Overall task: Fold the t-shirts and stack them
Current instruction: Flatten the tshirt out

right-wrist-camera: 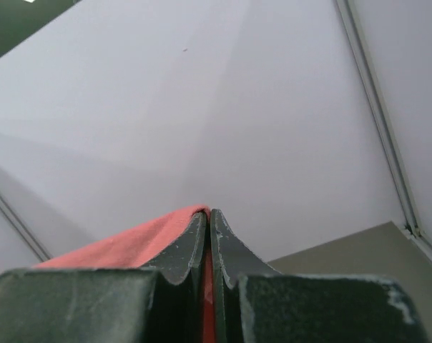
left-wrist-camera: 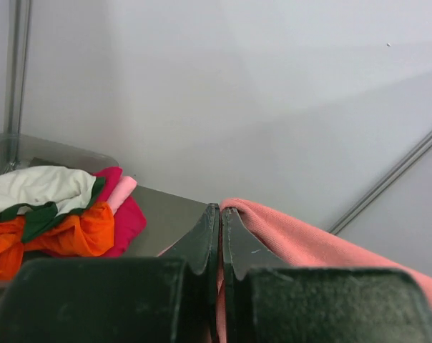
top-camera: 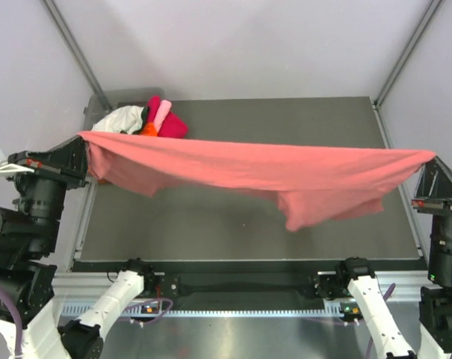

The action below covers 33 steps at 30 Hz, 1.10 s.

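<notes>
Left end effector [top-camera: 82, 139] and right end effector [top-camera: 433, 158] both clamped on the salmon-pink t-shirt [top-camera: 286, 168], stretched in the air above the bench [top-camera: 211, 228], side to side. No fold made yet, I'd judge; crumpled pile [top-camera: 147, 120] waits at the far-left corner.

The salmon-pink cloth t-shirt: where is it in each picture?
Top external: the salmon-pink cloth t-shirt hangs stretched across the middle, from the left gripper to the right gripper.
Left wrist: the t-shirt is at lower right, pinched between the shut fingers.
Right wrist: the t-shirt is at lower left, pinched between the shut fingers.
Shared landmark: the dark grey tabletop shows in all three views.
</notes>
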Each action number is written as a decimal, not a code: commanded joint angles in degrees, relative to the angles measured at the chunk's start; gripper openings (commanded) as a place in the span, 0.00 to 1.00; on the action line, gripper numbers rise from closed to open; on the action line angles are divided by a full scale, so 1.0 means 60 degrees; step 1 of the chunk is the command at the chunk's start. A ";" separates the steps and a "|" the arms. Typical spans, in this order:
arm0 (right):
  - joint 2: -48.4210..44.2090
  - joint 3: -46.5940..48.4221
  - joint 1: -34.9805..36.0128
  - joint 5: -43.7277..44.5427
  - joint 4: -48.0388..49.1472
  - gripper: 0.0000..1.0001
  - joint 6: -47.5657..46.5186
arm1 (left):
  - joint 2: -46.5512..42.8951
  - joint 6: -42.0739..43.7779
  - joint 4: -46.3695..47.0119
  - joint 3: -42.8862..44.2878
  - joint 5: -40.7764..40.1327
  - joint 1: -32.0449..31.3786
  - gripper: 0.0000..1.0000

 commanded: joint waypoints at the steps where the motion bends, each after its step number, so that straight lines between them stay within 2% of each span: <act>1: 0.0440 0.0425 -0.0133 0.0636 0.0098 0.00 -0.0248 | 0.0705 -0.0149 0.0603 -0.0099 -0.0001 0.0049 0.00; 7: 0.2328 0.0631 -0.0148 0.0799 -0.0209 0.00 -0.0307 | 0.2520 -0.0572 0.0676 -0.0857 0.0262 0.0049 0.00; 13: 0.3984 -0.1008 -0.0148 0.0930 0.0405 0.00 0.0352 | 0.3694 -0.1101 0.2299 -0.3214 0.0293 0.0063 0.00; 18: 0.4966 -0.1874 -0.0148 0.0770 0.1034 0.00 0.0923 | 0.4207 -0.1321 0.3355 -0.4053 0.0087 0.0078 0.00; 26: 0.5144 -0.2035 -0.0148 0.0813 0.1357 0.00 0.0763 | 0.4121 -0.1058 0.3620 -0.4186 -0.0264 0.0078 0.00; 33: 0.3961 -0.1860 -0.0162 0.0434 0.0716 0.00 0.0485 | 0.3154 -0.0911 0.3109 -0.4098 0.0041 0.0078 0.00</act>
